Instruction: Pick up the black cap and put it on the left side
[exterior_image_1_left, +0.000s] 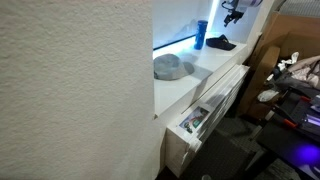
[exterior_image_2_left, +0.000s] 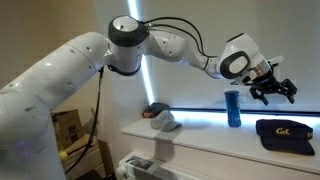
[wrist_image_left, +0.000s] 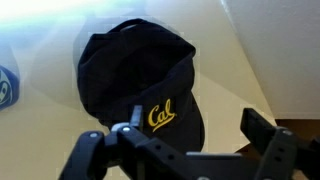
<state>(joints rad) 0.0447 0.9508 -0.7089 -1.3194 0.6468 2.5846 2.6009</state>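
**A:** where's the black cap (exterior_image_2_left: 283, 132) at?
**B:** on the white shelf (exterior_image_2_left: 200, 138) near the blue bottle (exterior_image_2_left: 232, 108). gripper (exterior_image_2_left: 272, 92) hovers above it, jaws spread wide, empty. seems clear of the cap, wrist view's blurry.

Dim, grainy pictures, with a glaring blue-white light strip (exterior_image_2_left: 200, 108) behind

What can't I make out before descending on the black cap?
- Soft black fabric baseball cap: wrist view, lower edge hidden behind the gripper.
- Tall blue bottle: wrist view, cut by left edge, blurred.
- White textured wall: in an exterior view, hides part of the white ledge.
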